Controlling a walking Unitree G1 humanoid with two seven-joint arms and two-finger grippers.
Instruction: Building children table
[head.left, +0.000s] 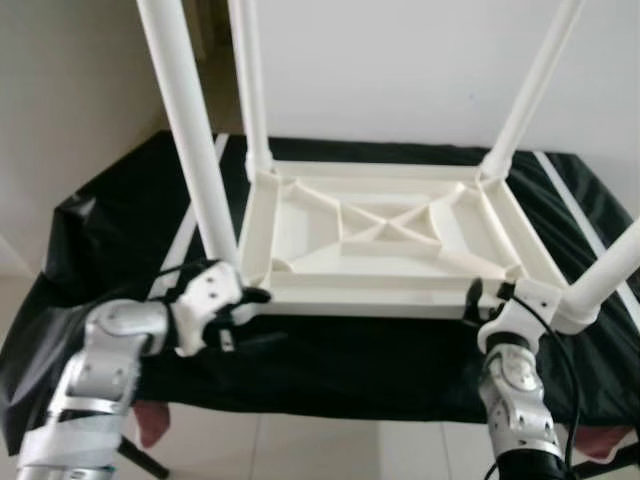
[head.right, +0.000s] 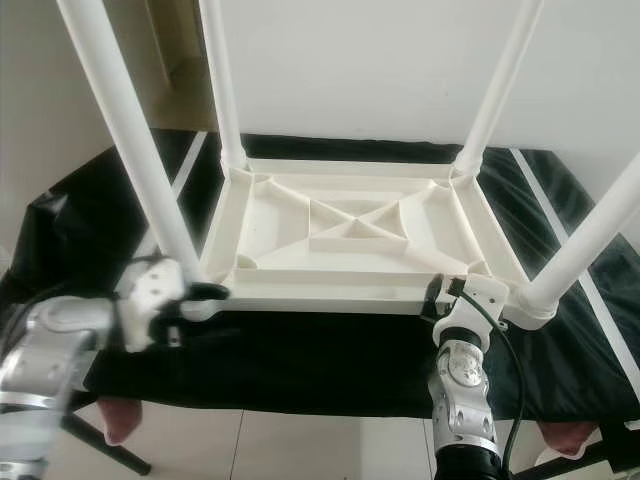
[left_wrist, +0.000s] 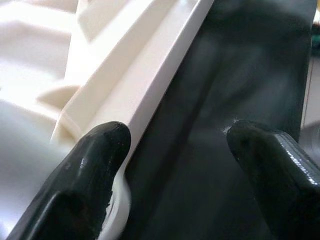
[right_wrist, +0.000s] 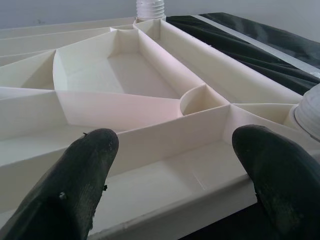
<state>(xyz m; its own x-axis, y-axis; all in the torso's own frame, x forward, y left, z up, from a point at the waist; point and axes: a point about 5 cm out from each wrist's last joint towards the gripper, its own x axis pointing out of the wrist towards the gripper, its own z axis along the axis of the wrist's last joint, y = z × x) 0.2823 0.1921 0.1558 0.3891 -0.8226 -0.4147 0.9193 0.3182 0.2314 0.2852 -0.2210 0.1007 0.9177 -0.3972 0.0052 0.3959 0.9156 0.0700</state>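
On black cloth (head.left: 330, 365), upturned white table (head.left: 380, 235).

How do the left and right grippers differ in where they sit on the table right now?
The left gripper sits at the near left corner of the upturned tabletop, beside a leg, one finger on the rim's outer edge. The right gripper is at the near right corner, fingers over the rim. Both are open.

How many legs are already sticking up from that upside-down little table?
4, one at each corner of the upturned table top: near left leg, far left leg, far right leg, near right leg. None looks hidden.
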